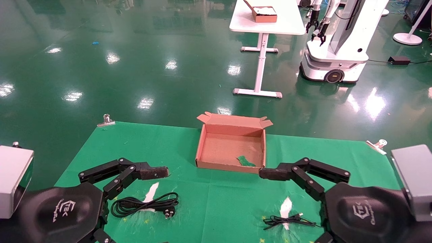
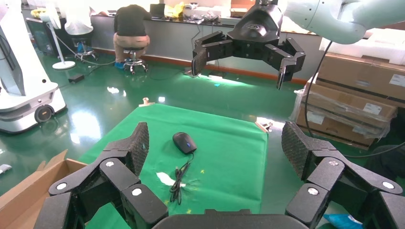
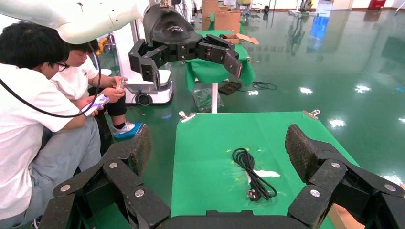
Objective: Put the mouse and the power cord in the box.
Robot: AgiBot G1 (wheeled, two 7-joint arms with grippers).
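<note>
Lying coiled: power cord point(image 1: 145, 204); box point(image 1: 202, 148) open.

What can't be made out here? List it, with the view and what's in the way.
- Mouse: in the head view its body is hidden behind the right gripper; only its cable shows.
- Box: in both wrist views only a corner shows, cut off by the frame edge.
- Power cord: the plug's prongs are too small to make out in the head and right wrist views.
</note>
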